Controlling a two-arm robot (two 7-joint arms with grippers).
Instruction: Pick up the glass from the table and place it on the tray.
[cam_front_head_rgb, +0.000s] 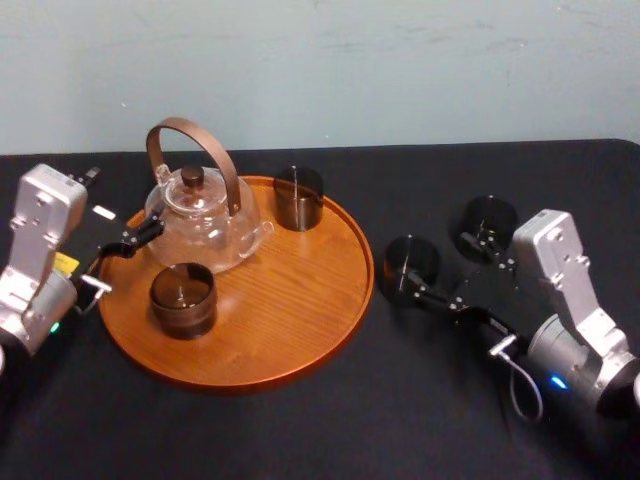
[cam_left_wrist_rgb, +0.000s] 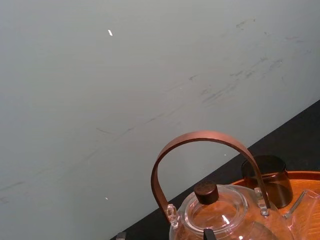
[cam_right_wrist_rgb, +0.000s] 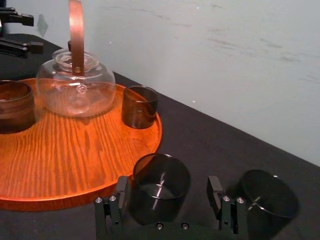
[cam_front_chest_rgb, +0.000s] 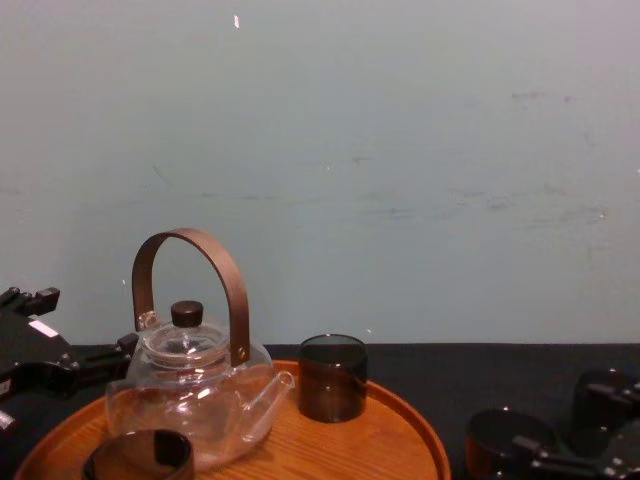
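We hold our right gripper (cam_right_wrist_rgb: 167, 196) open short of the glass (cam_right_wrist_rgb: 160, 181), which stands on the table (cam_right_wrist_rgb: 210, 140) just beside the tray (cam_front_head_rgb: 290, 300), at its right rim, with a second glass (cam_right_wrist_rgb: 267, 196) near behind. Our left gripper (cam_front_head_rgb: 122, 260) hangs open at the tray's left rim.

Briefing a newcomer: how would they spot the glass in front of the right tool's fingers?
Start at the round wooden tray. Just off its right rim, on the black table, stand two dark glasses. Yours is the nearer glass, just in front of the open right tool; the farther glass stands outside it.
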